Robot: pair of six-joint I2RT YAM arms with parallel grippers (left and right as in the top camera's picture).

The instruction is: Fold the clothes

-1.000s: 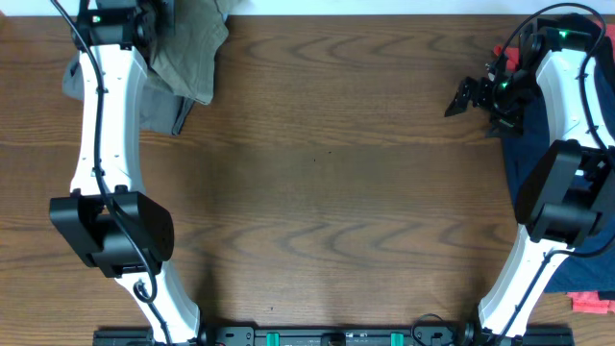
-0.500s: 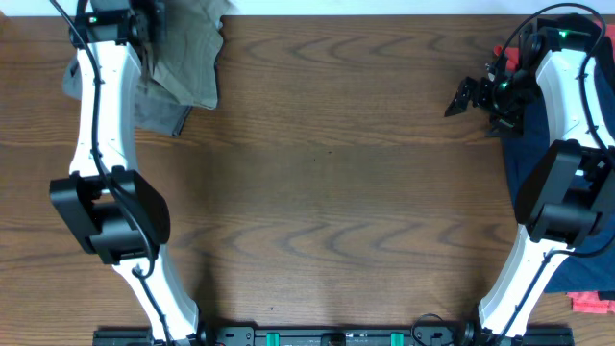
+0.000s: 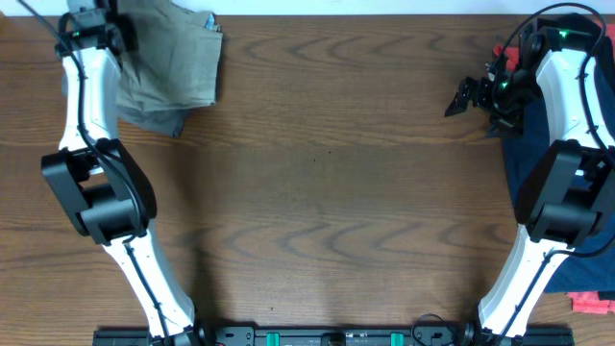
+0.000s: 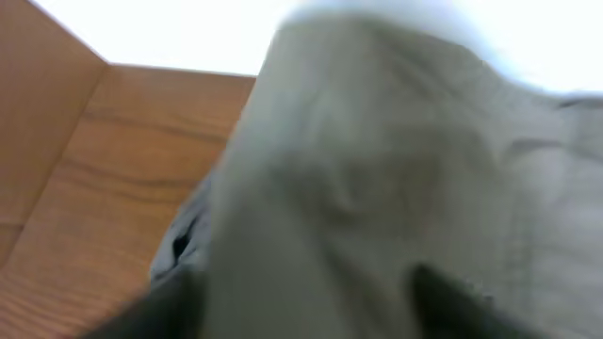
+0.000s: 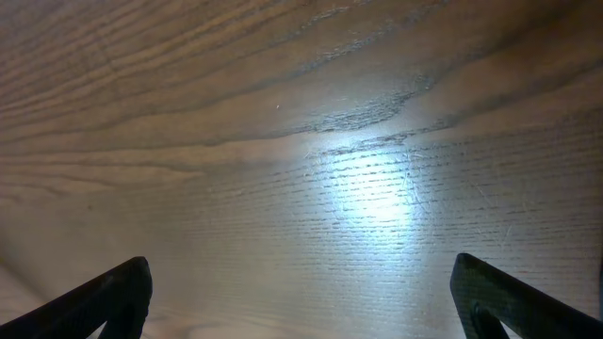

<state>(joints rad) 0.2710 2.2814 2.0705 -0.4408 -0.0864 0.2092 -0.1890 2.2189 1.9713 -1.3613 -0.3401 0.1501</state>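
My counter [image 3: 327, 173] is brown wood grain; a white strip [image 3: 384, 7] borders its far edge, and a bright glare [image 5: 377, 193] sits on it.

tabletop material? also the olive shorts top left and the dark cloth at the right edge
Table: wood or wood-look laminate, brown with a clear grain. It looks semi-gloss, since the right wrist view shows light glare on it.
Grey-olive shorts: matte woven cloth, probably cotton, with soft creases and no sheen.
Navy cloth: matte fabric, mostly hidden by the arm, so the weave is unreadable.
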